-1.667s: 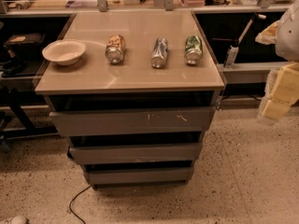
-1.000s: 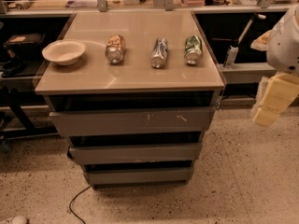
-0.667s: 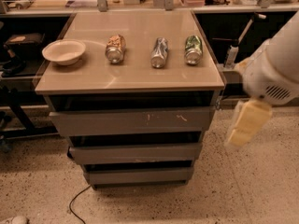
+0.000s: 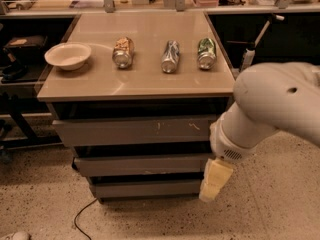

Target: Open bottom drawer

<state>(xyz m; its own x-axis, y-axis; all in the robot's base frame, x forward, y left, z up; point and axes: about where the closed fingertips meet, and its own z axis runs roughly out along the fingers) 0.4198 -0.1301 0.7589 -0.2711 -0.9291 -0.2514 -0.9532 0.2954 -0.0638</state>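
I see the bottom drawer (image 4: 145,188), the lowest plain grey-brown flat front in the three-drawer desk (image 4: 100,86). It appears shut, directly beneath the middle drawer front (image 4: 142,164).

The cream-coloured claw (image 4: 216,180) hangs from the rounded white arm (image 4: 272,104) at the right end of the bottom drawer and overlaps that front's right edge in this view. I cannot tell whether it touches the front, how far it is open, or whether it grips anything.

Above the bottom drawer, the desk top carries a white round bowl (image 4: 68,55) and three dented metal cans (image 4: 170,56) lying on their sides.
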